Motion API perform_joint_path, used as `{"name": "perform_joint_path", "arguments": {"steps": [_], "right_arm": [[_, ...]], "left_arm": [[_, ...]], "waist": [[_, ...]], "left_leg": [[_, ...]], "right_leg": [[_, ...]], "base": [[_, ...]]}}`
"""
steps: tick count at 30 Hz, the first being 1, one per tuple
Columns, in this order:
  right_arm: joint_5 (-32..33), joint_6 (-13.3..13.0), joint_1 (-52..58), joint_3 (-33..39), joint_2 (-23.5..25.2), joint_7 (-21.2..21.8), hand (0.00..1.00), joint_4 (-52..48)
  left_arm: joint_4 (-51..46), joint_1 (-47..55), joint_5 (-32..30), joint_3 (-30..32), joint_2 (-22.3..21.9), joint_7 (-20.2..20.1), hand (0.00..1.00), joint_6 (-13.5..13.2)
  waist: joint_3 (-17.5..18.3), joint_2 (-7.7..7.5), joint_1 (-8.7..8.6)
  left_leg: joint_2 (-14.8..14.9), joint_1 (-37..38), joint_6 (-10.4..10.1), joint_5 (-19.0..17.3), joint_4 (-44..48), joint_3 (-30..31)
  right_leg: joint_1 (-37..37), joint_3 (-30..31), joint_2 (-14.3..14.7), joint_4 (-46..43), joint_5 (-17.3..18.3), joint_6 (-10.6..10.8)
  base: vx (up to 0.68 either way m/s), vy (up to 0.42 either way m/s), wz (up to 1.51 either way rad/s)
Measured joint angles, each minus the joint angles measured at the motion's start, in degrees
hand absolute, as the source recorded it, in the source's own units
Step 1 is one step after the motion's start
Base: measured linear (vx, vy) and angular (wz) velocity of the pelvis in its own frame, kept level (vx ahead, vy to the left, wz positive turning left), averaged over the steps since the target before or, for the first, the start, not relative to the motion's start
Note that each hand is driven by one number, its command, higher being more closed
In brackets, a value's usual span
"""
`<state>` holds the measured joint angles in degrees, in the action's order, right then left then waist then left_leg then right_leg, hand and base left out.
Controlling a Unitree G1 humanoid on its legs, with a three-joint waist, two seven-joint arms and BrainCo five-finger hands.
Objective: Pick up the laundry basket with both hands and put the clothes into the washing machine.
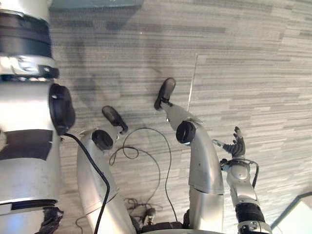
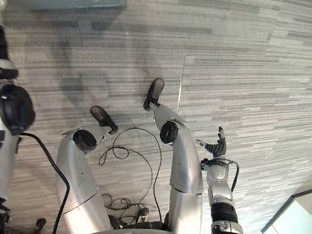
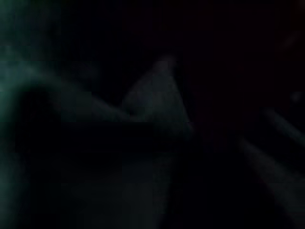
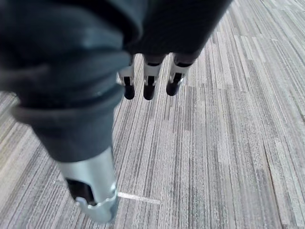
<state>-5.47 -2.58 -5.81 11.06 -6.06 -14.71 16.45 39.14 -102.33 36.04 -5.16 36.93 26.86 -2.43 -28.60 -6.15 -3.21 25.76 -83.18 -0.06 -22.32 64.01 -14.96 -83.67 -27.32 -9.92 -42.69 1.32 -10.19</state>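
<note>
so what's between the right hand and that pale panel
Bare striped floor between the right hand and the pale panel, in both eye views.

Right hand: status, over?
Right hand open, holding nothing, hanging over grey carpet. Left wrist view too dark to read. Pale dark-edged object on the floor beside the right arm.

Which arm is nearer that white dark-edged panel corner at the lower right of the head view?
Right. The right hand hangs over the grey striped carpet close beside the white dark-edged panel corner; the left arm stands at the view's far left side.
</note>
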Motion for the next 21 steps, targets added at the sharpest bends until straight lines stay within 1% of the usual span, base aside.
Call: {"name": "perform_joint_path", "arguments": {"steps": [1, 2, 3, 4, 5, 6, 7, 8, 9, 10, 11, 12, 13, 15, 16, 17, 18, 19, 20, 21], "right_arm": [[0.65, -1.21, 1.18, -0.02, -0.13, 0.1, 0.0, -1.79], [0.8, -2.39, 2.73, -0.19, -0.17, 0.37, 0.0, -3.75], [1.01, -4.57, 4.31, -0.4, 0.22, 0.93, 0.0, -5.99], [1.13, -5.54, 4.86, -0.57, 0.47, 1.19, 0.0, -6.82], [1.69, -6.75, 5.7, -0.79, 1.14, 1.45, 0.0, -8.02], [2.5, -7.22, 6.25, -0.8, 1.45, 1.76, 0.0, -8.74], [3.87, -7.65, 7.47, -0.81, 1.73, 2.87, 0.0, -9.78], [5.7, -7.8, 9.01, -0.81, 2.01, 4.1, 0.0, -11.12], [6.18, -7.88, 10.18, -0.8, 2.09, 4.62, 0.0, -11.51], [7.91, -8.09, 12.85, -0.85, 2.17, 5.87, 0.0, -13.41], [8.34, -8.09, 13.91, -0.88, 2.17, 6.32, 0.0, -13.61], [9.45, -8.08, 15.86, -1.01, 2.12, 7.36, 0.0, -13.96], [10.0, -8.03, 16.74, -1.4, 1.96, 7.67, 0.0, -14.05], [10.63, -7.28, 19.32, -3.64, 0.87, 9.81, 0.0, -14.56], [10.63, -7.1, 19.84, -4.05, 0.83, 10.21, 0.0, -14.59], [10.67, -6.98, 20.55, -4.51, 0.83, 11.19, 0.0, -14.52], [10.63, -6.96, 20.83, -4.59, 0.64, 11.46, 0.0, -14.68], [10.59, -7.01, 20.91, -4.66, 0.38, 11.62, 0.0, -14.7], [10.52, -7.17, 21.05, -4.87, -0.29, 11.67, 0.0, -15.21], [10.5, -7.45, 21.19, -4.85, -0.93, 11.57, 0.0, -15.74]], "left_arm": [[-0.82, -0.83, -8.81, -1.61, 1.14, 1.68, 0.0, 1.63], [-1.02, -1.76, -16.82, -2.9, 2.81, 3.32, 0.0, 2.66], [-1.06, -3.68, -30.38, -4.86, 5.12, 4.05, 0.0, 6.11], [-1.04, -5.06, -36.49, -5.9, 6.08, 3.91, 0.0, 7.79], [-1.05, -7.29, -44.82, -7.3, 7.23, 2.88, 0.0, 9.82], [-1.04, -8.0, -47.39, -7.75, 7.52, 2.13, 0.0, 10.39], [-0.63, -8.37, -50.77, -7.87, 7.98, 0.53, 0.0, 10.77], [0.34, -8.34, -52.72, -7.84, 8.84, -1.94, 0.0, 11.18], [1.01, -8.35, -53.14, -7.83, 9.36, -2.94, 0.0, 11.32], [2.8, -7.99, -54.04, -7.71, 10.96, -5.43, 0.0, 11.94], [3.77, -7.61, -54.36, -7.7, 11.6, -6.21, 0.0, 12.17], [4.82, -6.51, -54.14, -7.59, 12.84, -7.83, 0.0, 12.55], [5.1, -5.81, -52.85, -7.48, 13.42, -8.11, 0.0, 12.59], [6.41, -3.46, -45.78, -3.08, 14.06, -7.85, 0.0, 12.61], [6.46, -3.14, -43.44, -2.57, 14.17, -7.76, 0.0, 12.65], [6.39, -3.03, -38.99, -2.39, 14.23, -7.64, 0.0, 12.63], [5.59, -2.95, -36.06, -2.32, 14.26, -6.71, 0.0, 12.59], [4.86, -2.79, -35.53, -2.32, 14.26, -6.15, 0.0, 12.57], [2.73, -2.04, -36.98, -2.63, 14.26, -4.34, 0.0, 12.26], [1.5, -1.83, -39.18, -3.54, 14.26, -3.54, 0.0, 11.92]], "waist": [[0.0, 0.0, 0.36], [0.0, 0.0, 0.78], [0.0, -0.01, 1.01], [0.0, -0.01, 0.97], [0.01, -0.01, 0.99], [0.0, 0.0, 0.95], [0.06, 0.11, 0.89], [0.06, 0.11, 0.83], [0.06, 0.12, 0.76], [0.06, 0.12, 0.52], [0.06, 0.12, 0.3], [0.06, 0.12, 0.05], [0.06, 0.12, -0.05], [0.06, 0.12, -0.77], [0.07, 0.12, -0.88], [0.07, 0.12, -0.9], [0.07, 0.12, -0.91], [0.07, 0.12, -0.97], [0.07, 0.12, -1.11], [0.07, 0.12, -1.12]], "left_leg": [[0.03, -0.08, -0.07, 0.2, -0.43, 0.03], [0.17, -0.15, -0.2, 0.31, -0.74, 0.06], [0.22, -0.4, -0.28, 0.72, -1.47, 0.13], [0.22, -0.62, -0.3, 0.97, -1.9, 0.2], [0.25, -1.05, -0.38, 1.32, -2.53, 0.49], [0.2, -1.08, -0.35, 1.44, -2.81, 0.44], [0.21, -1.07, -0.23, 1.58, -3.27, 0.37], [0.25, -0.97, -0.2, 1.71, -3.78, 0.42], [0.24, -0.96, -0.13, 1.88, -4.15, 0.28], [0.27, -0.95, 0.0, 2.22, -5.0, 0.21], [0.27, -0.85, 0.1, 2.37, -5.39, 0.1], [0.28, -0.68, 0.08, 2.46, -5.82, 0.06], [0.36, -0.63, 0.08, 2.47, -5.93, 0.11], [0.42, -0.23, 0.08, 2.47, -6.23, 0.14], [0.42, -0.16, 0.08, 2.47, -6.29, 0.14], [0.43, -0.07, 0.08, 2.47, -6.46, 0.15], [0.47, 0.02, 0.08, 2.47, -6.68, 0.15], [0.51, 0.06, 0.08, 2.47, -6.73, 0.15], [0.49, 0.29, 0.08, 2.47, -6.9, 0.15], [0.48, 0.61, 0.08, 2.47, -6.99, 0.15]], "right_leg": [[0.01, -0.14, 0.25, 0.74, -0.17, -0.11], [0.03, -0.19, 0.64, 1.43, -0.42, -0.19], [0.16, -0.52, 1.11, 2.79, -1.03, -0.15], [0.26, -0.72, 1.36, 3.55, -1.42, -0.04], [0.58, -1.12, 1.96, 5.14, -2.26, -0.1], [0.68, -1.21, 2.06, 5.66, -2.56, -0.05], [1.13, -1.37, 2.42, 6.85, -3.1, 0.17], [1.62, -1.44, 3.02, 8.31, -3.85, 0.28], [1.81, -1.51, 3.21, 9.13, -4.27, 0.37], [2.37, -1.77, 3.87, 11.29, -5.25, 0.62], [2.66, -1.84, 4.05, 12.09, -5.63, 0.62], [3.2, -2.05, 4.43, 13.25, -6.14, 0.72], [3.48, -2.11, 4.71, 13.81, -6.36, 0.74], [4.23, -2.26, 5.06, 14.89, -6.72, 0.98], [4.35, -2.26, 5.12, 15.06, -6.75, 1.0], [4.58, -2.31, 5.25, 15.48, -6.93, 0.98], [4.9, -2.38, 5.52, 16.19, -7.32, 0.92], [5.03, -2.41, 5.62, 16.44, -7.42, 0.91], [5.3, -2.44, 5.68, 16.72, -7.5, 0.97], [5.58, -2.45, 5.69, 16.74, -7.51, 0.96]], "base": [[-0.05, -0.017, 0.0], [-0.04, -0.026, -0.09], [-0.03, -0.027, -0.1], [-0.02, -0.026, -0.14], [-0.01, -0.016, -0.1], [0.0, -0.017, -0.12], [0.0, -0.012, -0.14], [0.01, -0.01, -0.15], [0.02, -0.006, -0.19], [0.02, -0.003, -0.11], [0.03, -0.008, -0.12], [0.02, -0.01, -0.07], [0.02, -0.018, -0.1], [0.02, -0.022, -0.07], [0.01, -0.026, -0.04], [0.01, -0.028, -0.05], [0.01, -0.029, -0.06], [0.01, -0.03, -0.05], [0.01, -0.042, -0.01], [0.01, -0.045, 0.01]]}}
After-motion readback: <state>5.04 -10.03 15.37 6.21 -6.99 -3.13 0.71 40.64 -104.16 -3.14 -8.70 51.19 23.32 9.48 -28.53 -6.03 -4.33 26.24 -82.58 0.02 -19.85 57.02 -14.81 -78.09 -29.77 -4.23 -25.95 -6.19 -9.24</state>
